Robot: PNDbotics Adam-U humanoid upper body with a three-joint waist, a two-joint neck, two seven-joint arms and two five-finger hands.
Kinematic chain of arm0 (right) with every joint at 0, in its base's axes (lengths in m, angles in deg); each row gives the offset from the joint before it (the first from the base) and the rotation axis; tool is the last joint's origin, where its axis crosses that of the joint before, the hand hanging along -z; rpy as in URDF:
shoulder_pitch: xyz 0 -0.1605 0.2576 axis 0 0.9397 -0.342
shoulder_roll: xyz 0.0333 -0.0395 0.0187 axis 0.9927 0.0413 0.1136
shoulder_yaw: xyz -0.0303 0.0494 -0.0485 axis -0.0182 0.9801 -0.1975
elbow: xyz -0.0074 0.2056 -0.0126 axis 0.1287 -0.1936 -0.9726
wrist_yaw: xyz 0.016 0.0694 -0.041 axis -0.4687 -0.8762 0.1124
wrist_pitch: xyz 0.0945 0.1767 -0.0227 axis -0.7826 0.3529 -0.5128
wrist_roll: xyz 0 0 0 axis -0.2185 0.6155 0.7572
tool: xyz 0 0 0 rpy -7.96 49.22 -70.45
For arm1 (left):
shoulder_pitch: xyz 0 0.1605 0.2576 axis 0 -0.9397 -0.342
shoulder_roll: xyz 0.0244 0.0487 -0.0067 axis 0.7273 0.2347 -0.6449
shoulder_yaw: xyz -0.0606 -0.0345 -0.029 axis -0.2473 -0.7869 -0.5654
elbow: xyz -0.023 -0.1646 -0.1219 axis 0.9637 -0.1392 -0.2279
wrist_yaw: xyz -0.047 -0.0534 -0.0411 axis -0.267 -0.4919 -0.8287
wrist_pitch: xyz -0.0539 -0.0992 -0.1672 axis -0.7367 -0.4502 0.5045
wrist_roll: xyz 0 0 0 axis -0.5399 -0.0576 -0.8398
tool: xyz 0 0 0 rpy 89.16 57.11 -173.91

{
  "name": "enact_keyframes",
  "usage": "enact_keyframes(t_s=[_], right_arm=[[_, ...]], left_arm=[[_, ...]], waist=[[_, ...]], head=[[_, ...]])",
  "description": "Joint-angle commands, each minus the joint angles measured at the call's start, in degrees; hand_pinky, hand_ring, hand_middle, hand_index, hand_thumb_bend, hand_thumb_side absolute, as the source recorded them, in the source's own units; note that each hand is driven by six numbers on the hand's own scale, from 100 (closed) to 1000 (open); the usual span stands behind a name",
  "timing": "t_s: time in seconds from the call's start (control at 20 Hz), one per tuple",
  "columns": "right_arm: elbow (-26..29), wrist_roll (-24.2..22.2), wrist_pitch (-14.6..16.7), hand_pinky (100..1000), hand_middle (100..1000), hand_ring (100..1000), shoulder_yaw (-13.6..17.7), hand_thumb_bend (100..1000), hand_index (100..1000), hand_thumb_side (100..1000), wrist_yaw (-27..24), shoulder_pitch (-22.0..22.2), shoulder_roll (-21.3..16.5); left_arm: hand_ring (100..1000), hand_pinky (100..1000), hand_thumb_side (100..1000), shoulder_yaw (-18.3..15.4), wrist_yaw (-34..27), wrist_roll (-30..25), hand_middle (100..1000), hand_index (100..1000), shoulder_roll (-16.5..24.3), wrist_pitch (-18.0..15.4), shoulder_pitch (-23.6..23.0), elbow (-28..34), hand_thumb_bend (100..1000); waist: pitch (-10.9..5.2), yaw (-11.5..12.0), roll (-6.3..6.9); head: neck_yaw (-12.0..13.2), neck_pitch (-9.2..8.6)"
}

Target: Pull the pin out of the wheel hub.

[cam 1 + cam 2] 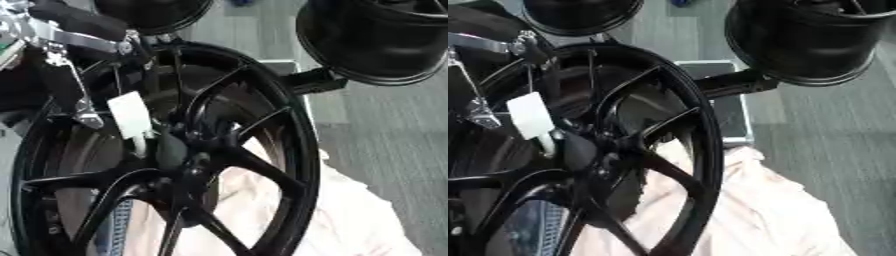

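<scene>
Grey floor [385,150] stretches right of the black wheel hub [188,155], with a pale cloth [350,220] below it. The hub lies flat, its face toward the camera. A white tag [129,114] hangs just left of its centre. The left robot hand [166,150] sits at the upper left; its fingers cannot be told. The pin is indistinct.

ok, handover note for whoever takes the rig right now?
Left hand: silver and black gripper over the upper left of the black spoked alloy wheel, arm in from the upper left; its grip cannot be told.
Right hand: not in view.
The white flat-headed pin sits just left of the hub, beside the left hand.
Done: hand is at the pin.
Left: pull it clear; it seems not yet out.
</scene>
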Motion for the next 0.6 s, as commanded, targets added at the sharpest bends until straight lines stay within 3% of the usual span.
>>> enact_keyframes(t_s=[0.05, 0.2, 0.45, 0.5, 0.6], right_arm=[[0.7, -0.1, 0.3, 460, 560, 616, 0.3, 100, 736, 472, -0.4, -0.3, -0.7], [0.7, -0.1, 0.3, 460, 560, 616, 0.3, 100, 736, 473, -0.4, -0.3, -0.6], [0.7, -0.2, 0.2, 461, 560, 616, 0.3, 100, 737, 473, -0.4, -0.2, -0.5], [0.7, -0.2, 0.2, 461, 560, 616, 0.3, 100, 737, 473, -0.4, -0.2, -0.5], [0.7, -0.2, 0.2, 460, 560, 616, 0.4, 100, 736, 472, -0.4, -0.2, -0.5]], left_arm=[[677, 806, 108, 0.1, 0.9, -1.3, 560, 663, 0.4, -2.0, 1.3, -0.3, 540], [660, 800, 106, -0.4, -0.2, -1.3, 542, 644, 0.0, -2.3, 1.5, -0.4, 515], [704, 815, 110, -0.5, -1.9, -1.3, 637, 701, -0.2, -1.9, 1.8, -0.2, 548], [699, 815, 110, -0.5, -2.2, -1.3, 626, 692, -0.2, -1.9, 1.9, -0.1, 543], [631, 795, 110, -0.6, -2.6, -1.3, 507, 588, -0.3, -1.9, 2.0, 0.0, 521]], waist=[[-0.89, -0.1, 0.11], [-0.90, -0.1, 0.10], [-0.95, -0.2, 0.09], [-0.95, -0.2, 0.10], [-0.95, -0.1, 0.11]], head=[[0.2, -0.96], [0.2, -0.99], [0.2, -1.08], [0.2, -1.13], [0.1, -1.17]])
